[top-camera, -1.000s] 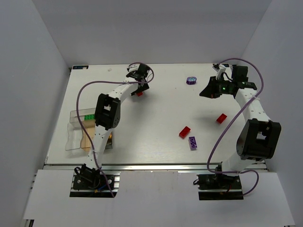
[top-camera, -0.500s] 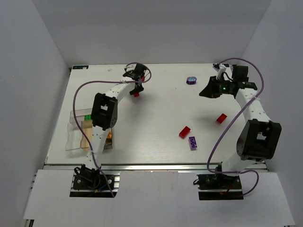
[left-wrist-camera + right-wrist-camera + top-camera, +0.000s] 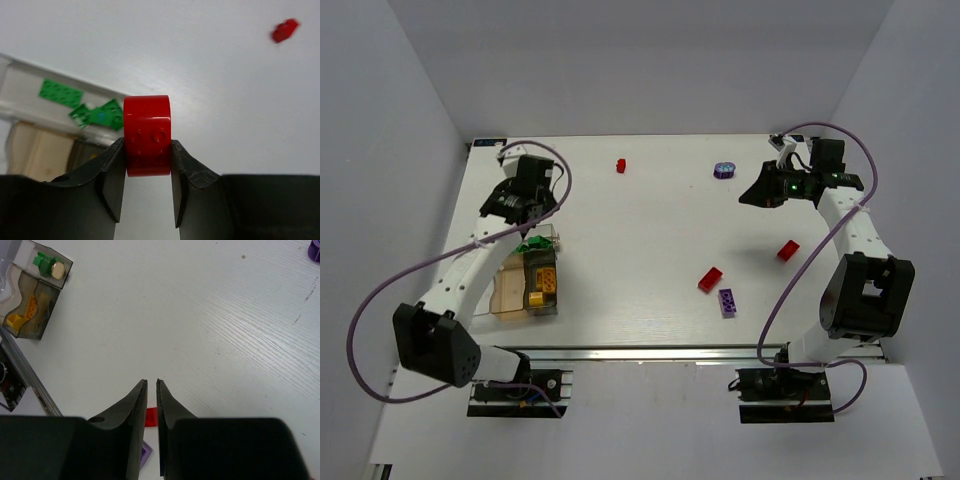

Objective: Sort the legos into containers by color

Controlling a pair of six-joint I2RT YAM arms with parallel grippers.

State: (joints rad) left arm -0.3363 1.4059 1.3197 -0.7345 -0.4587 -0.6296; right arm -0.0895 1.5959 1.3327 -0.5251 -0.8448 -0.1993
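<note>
My left gripper is shut on a red lego. In the top view this gripper hangs over the far end of the containers at the left. Green legos lie in the clear bin below it, and yellow pieces lie in the dark bin beside the tan one. My right gripper is at the far right; in its wrist view the jaws are shut and empty. Loose on the table are red legos, a purple brick and a rounded purple piece.
The table's white walls rise at the left, far and right sides. The arm bases stand at the near edge. The right wrist view shows the containers far off at its upper left.
My left arm has swung from the far middle of the table back to the left, over the containers. A red lego now shows alone at the far middle. The right arm has not moved.
</note>
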